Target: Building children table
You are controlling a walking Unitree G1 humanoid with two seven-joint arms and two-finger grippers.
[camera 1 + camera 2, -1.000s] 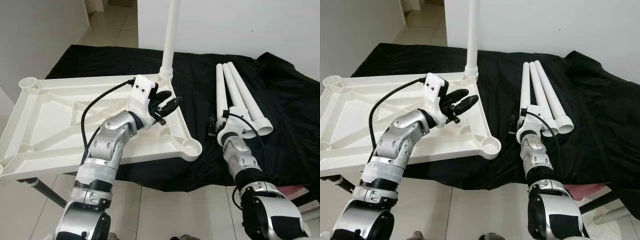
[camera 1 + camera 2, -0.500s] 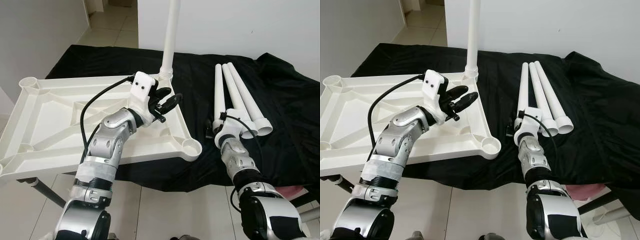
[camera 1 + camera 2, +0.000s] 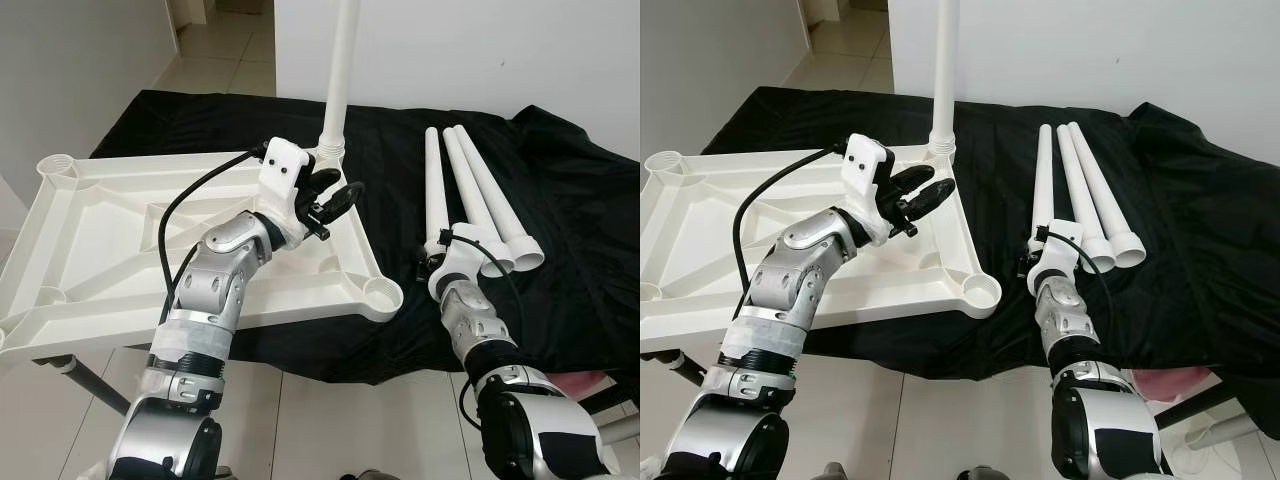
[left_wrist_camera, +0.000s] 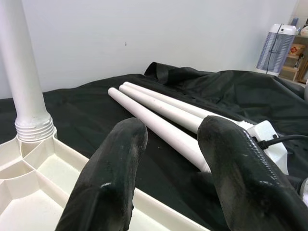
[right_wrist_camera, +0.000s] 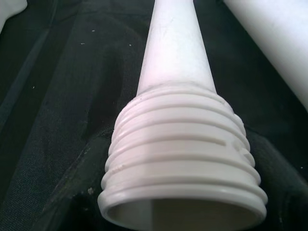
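The white tabletop (image 3: 120, 230) lies underside up on a black cloth. One white leg (image 3: 340, 70) stands upright in its far right corner socket. My left gripper (image 3: 341, 190) hovers open over the tabletop's right rim, just in front of that leg, with nothing between its fingers (image 4: 115, 168). Three loose legs lie on the cloth to the right. My right gripper (image 3: 436, 256) is shut on the threaded end (image 5: 180, 159) of the leftmost loose leg (image 3: 431, 190), a black finger on each side. The other two legs (image 3: 485, 195) lie beside it.
An open corner socket (image 3: 383, 293) sits at the tabletop's near right, another (image 3: 57, 166) at the far left. The black cloth (image 3: 570, 200) reaches the white wall behind. Tiled floor and a metal support leg (image 3: 95, 385) lie below the front edge.
My right gripper has drawn the leftmost loose leg's threaded end slightly left, away from the other two. My left gripper has lifted slightly and edged toward the upright leg.
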